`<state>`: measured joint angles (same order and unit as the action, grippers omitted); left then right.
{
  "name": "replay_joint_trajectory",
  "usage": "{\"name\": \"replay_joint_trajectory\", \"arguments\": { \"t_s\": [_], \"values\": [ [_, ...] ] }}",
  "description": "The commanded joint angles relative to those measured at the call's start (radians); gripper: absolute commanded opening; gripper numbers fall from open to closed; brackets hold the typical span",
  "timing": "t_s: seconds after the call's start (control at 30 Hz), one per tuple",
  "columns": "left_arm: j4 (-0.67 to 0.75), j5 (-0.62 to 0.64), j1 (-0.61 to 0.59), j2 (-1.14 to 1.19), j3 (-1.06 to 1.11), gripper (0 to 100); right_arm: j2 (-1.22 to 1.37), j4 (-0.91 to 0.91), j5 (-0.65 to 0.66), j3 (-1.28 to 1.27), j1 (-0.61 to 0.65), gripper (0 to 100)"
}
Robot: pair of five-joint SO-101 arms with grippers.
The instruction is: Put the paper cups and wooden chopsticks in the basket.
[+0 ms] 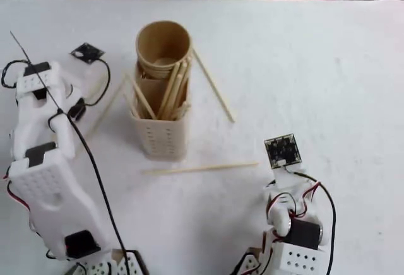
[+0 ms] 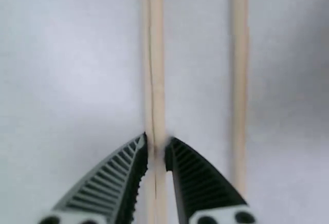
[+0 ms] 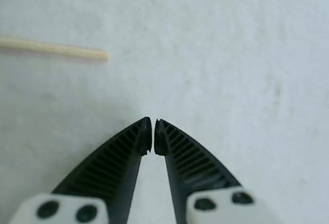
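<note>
- Jaws of our left gripper (image 2: 156,149) pinch a chopstick pair (image 2: 154,54) on the table — we'd lift it level, then tip it into the basket (image 1: 161,137).
- Our right gripper (image 3: 153,131) has its jaws pressed together, empty, near a loose chopstick (image 3: 51,49).

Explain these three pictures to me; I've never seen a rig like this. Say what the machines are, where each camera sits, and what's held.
These are two small robot arms, the left arm and right arm, at a table. The high view looks down on both; each wrist view looks along one arm's gripper. A basket holds stacked paper cups and chopsticks; loose chopsticks lie around it. The left gripper pinches a chopstick pair. The right gripper is shut, holding nothing.
</note>
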<state>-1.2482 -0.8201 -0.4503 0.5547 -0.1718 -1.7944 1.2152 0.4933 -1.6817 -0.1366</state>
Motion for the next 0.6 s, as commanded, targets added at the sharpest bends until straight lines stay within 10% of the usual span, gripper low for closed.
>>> {"name": "replay_joint_trajectory", "arguments": {
  "t_s": [0.0,0.57],
  "values": [
    [-0.038,0.037,0.007,-0.153,-0.023,3,-0.007,0.001,0.009,-0.009,-0.010,2.4],
    [-0.221,0.276,0.113,-0.780,-0.021,3,-0.007,0.001,0.009,-0.009,-0.010,2.4]
  ]
}}
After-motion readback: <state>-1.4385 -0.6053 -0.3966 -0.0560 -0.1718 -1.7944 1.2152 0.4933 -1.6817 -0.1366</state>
